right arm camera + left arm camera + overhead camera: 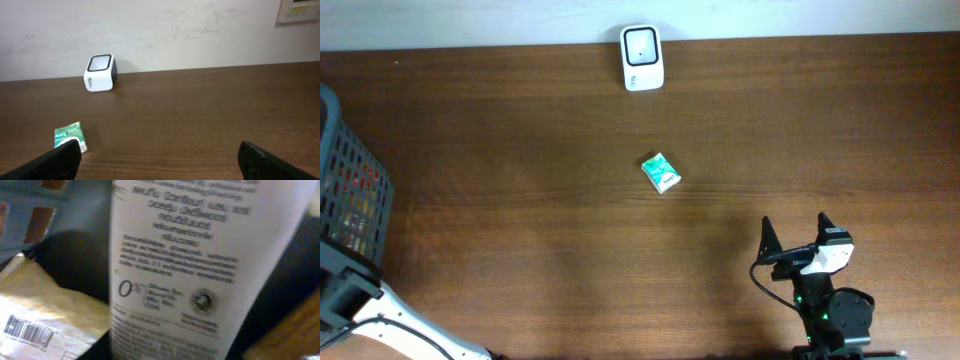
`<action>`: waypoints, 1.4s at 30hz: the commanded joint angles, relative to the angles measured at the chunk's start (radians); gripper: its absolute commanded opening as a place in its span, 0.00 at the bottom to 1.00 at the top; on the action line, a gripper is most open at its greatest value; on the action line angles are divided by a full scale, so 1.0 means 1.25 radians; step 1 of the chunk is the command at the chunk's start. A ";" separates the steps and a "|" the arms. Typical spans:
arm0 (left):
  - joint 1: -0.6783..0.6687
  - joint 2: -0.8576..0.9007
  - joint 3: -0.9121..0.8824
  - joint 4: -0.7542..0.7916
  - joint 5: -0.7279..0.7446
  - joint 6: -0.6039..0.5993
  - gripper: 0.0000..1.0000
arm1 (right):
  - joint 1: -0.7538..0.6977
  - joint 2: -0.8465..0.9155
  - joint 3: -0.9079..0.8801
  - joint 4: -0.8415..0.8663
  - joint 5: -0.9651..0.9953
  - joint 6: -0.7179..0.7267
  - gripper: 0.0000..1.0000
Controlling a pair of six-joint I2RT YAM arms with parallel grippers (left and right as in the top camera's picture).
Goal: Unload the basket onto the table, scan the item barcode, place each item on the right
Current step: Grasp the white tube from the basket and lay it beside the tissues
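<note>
One risk: my left gripper, out of the overhead view past the dark mesh basket (350,170) at nine o'clock, grip impossible to tell, could pinch the white printed plastic tube (200,270) badly and drop it. My right gripper (794,224) gapes open at five o'clock.

The table (520,150) is dark brown with a fine wood grain. The barcode scanner (642,57) is white with a dark rim around its pale window. The small packet (661,172) is green and white. The basket (350,180) is dark blue-grey, a lattice of small square holes, with red and orange showing through. The right gripper (795,225) has black fingers and a white body. The tube (200,255) is white, printed with dark grey lettering and a round emblem. The padded envelope (50,305) is golden tan; its label (28,331) is white with a black barcode. The wall (175,30) is off-white.
</note>
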 commanded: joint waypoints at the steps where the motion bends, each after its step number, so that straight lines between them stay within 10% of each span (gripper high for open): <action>1: 0.012 0.016 0.000 -0.008 -0.009 -0.022 0.17 | 0.005 -0.004 -0.005 -0.002 -0.005 0.003 0.99; 9: 0.002 -0.176 0.016 -0.031 0.012 -0.130 0.07 | 0.005 -0.004 -0.005 -0.002 -0.005 0.003 0.99; 20: -0.102 -0.569 0.181 -0.073 0.409 -0.213 0.09 | 0.005 -0.004 -0.005 -0.002 -0.005 0.003 0.99; 26: -0.456 -0.529 0.079 -0.222 0.434 -0.204 0.10 | 0.005 -0.004 -0.005 -0.002 -0.005 0.003 0.99; 35: -0.832 -0.346 -0.366 0.021 0.435 -0.256 0.12 | 0.005 -0.004 -0.005 -0.002 -0.005 0.003 0.99; 42: -0.970 -0.217 -0.419 0.106 0.433 -0.299 0.32 | 0.005 -0.004 -0.005 -0.002 -0.005 0.003 0.99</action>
